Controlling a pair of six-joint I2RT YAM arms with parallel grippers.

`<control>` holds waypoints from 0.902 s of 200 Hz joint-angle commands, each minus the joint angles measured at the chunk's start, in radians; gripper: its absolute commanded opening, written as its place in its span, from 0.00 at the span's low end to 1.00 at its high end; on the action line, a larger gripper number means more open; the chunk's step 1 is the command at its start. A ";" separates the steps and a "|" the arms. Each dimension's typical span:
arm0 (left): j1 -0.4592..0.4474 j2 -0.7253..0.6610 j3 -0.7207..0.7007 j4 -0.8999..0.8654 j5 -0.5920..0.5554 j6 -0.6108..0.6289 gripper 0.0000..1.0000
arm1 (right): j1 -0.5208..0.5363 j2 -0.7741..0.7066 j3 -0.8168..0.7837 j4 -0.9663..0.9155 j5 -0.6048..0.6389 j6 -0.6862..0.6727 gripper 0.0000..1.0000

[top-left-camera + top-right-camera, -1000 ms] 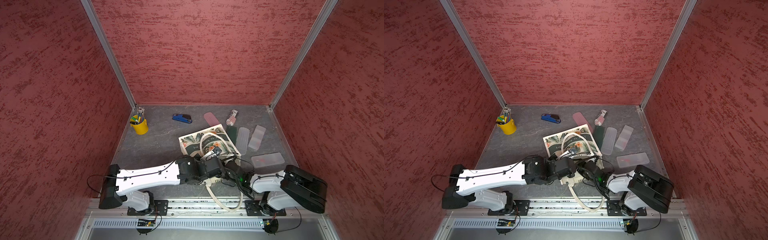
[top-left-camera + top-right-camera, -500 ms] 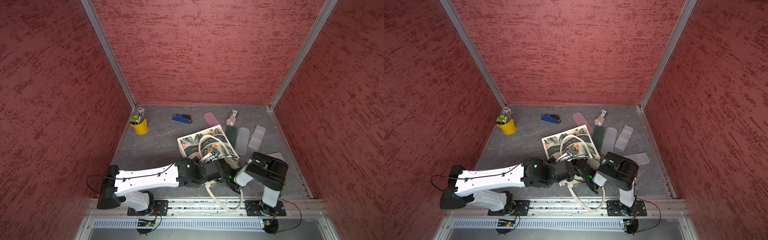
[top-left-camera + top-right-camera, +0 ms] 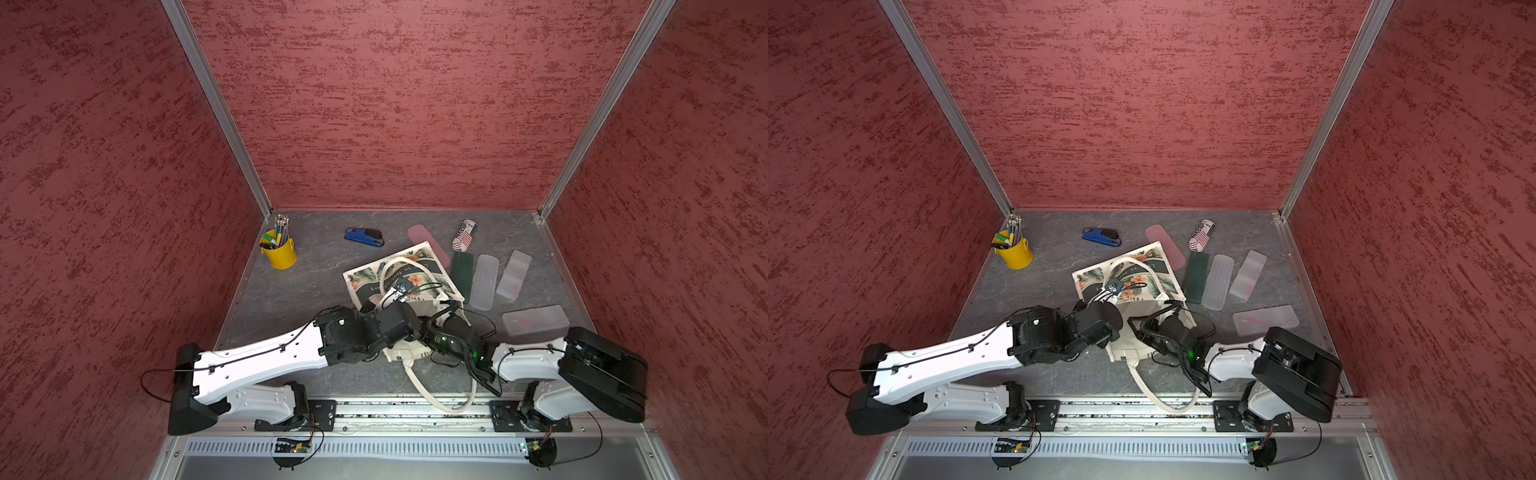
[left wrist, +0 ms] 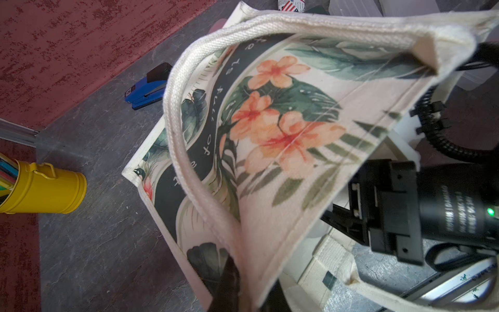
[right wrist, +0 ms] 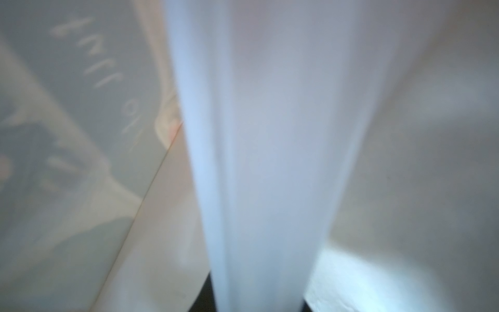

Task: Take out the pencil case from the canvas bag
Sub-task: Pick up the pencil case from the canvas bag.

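The right arm has been raised a little in the open mouth of the canvas bag (image 3: 361, 280) from where it was a second ago, after its elbow was lifted for a moment. The bag has stayed lying on its side on the desk (image 3: 307, 291). Its top edge is held up by the left fingers (image 4: 229, 281), which are pinched shut on the cloth.

A long, pale pencil case (image 5: 264, 162) is seen inside the bag in the right wrist view. It runs down between the dark right fingers (image 5: 209, 299). That picture is blurred, so it cannot be told if the case is squeezed tight or only sits between them. In both top views the case is hidden by the bag. The grab is judged to be nearly made, and the pull out is not yet done.

The desk is grey, like stone. Rough red walls (image 3: 395, 104) are set on three sides. A yellow cup of pens (image 3: 279, 251) and a blue stapler (image 3: 364, 237) are placed at the back. Other clear cases (image 3: 486, 282) are laid near the bag on the right arm's side. One loose handle (image 3: 436, 397) is hung over the front rail.
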 commanded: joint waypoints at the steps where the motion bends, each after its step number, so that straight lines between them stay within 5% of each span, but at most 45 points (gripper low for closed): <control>1: 0.036 -0.014 0.011 0.051 -0.047 0.015 0.00 | 0.014 -0.085 0.044 -0.081 -0.021 -0.183 0.21; 35: 0.153 -0.006 0.057 0.025 0.002 0.074 0.00 | 0.022 -0.214 0.068 -0.175 -0.060 -0.257 0.21; 87: 0.213 -0.017 0.114 0.003 0.006 0.103 0.00 | 0.022 -0.403 0.038 -0.249 -0.069 -0.306 0.22; 180: 0.279 -0.047 0.106 -0.043 0.018 0.100 0.00 | 0.019 -0.462 0.063 -0.261 -0.164 -0.346 0.21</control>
